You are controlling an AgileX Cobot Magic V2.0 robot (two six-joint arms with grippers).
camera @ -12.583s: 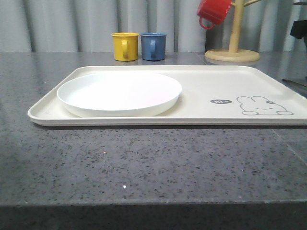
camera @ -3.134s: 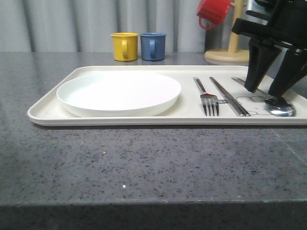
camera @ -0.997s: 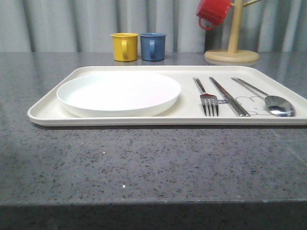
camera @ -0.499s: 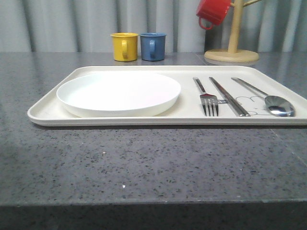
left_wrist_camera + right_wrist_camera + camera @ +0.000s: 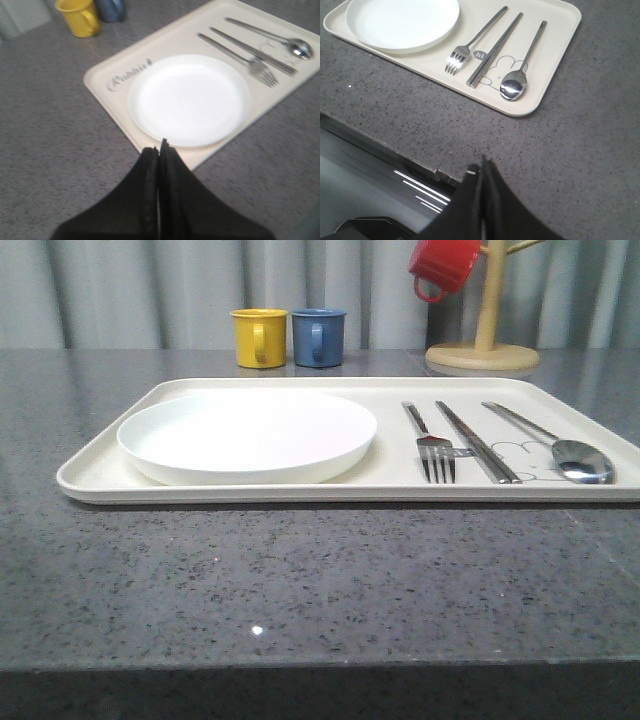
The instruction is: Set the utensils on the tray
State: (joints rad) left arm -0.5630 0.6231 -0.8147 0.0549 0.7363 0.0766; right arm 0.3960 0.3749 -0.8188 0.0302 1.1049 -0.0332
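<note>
The cream-white tray [image 5: 400,480] lies across the dark counter. On its left part rests the round white plate [image 5: 248,433]. To the right of the plate lie the fork [image 5: 432,444], the flat chopsticks [image 5: 477,440] and the long-handled spoon [image 5: 560,443], side by side over the rabbit drawing. In the left wrist view my left gripper [image 5: 159,146] is shut and empty, raised off the tray's near edge [image 5: 202,159] by the plate [image 5: 190,100]. My right gripper [image 5: 483,165] is shut and empty, back over the counter's front edge, well away from the spoon [image 5: 517,80], chopsticks [image 5: 495,49] and fork [image 5: 470,47].
A yellow mug [image 5: 260,337] and a blue mug [image 5: 320,336] stand behind the tray. A wooden mug tree [image 5: 485,340] at the back right holds a red mug [image 5: 445,265]. Bare speckled counter [image 5: 300,580] runs in front of the tray to the table edge.
Over the earlier frames the fork, chopsticks and spoon arrived on the tray and the right arm left the front view. In the last second nothing on the tray has moved.
</note>
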